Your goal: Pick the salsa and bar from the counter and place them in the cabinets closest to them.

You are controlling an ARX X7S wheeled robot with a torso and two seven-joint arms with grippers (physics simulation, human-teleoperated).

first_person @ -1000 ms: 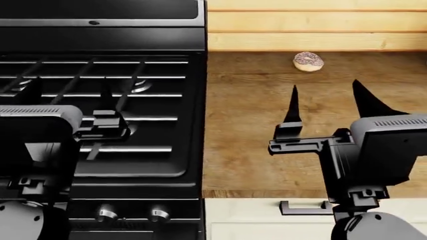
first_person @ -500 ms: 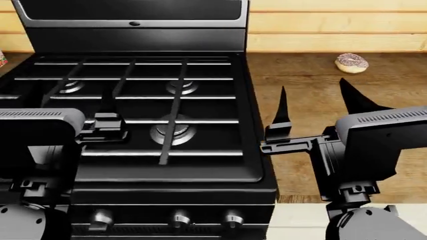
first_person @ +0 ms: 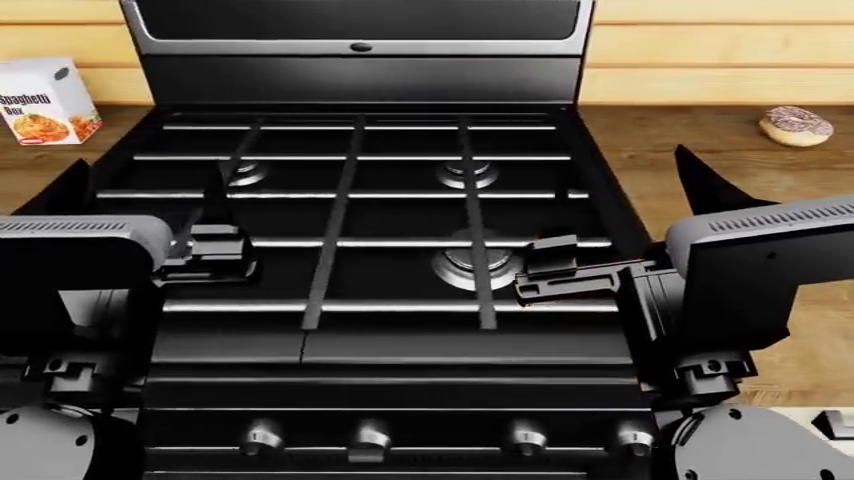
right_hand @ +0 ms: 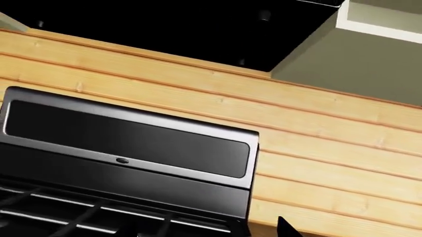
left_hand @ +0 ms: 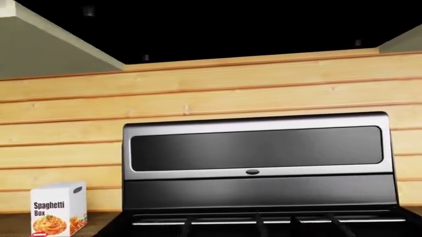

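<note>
Hovering empty and open-jawed over the black stove (first_person: 360, 200), both grippers see neither salsa nor bar, so handling and grip stay unjudgeable.

the stove (first_person: 360, 200) is black with silver knobs and a grey band on its back panel. the counter (first_person: 694, 150) is brown wood-grain. the wall planks (left_hand: 231, 89) are pale yellow wood. the spaghetti box (first_person: 47, 100) is white with orange-red print. the doughnut (first_person: 797, 126) is pale with dark sprinkles.
</note>
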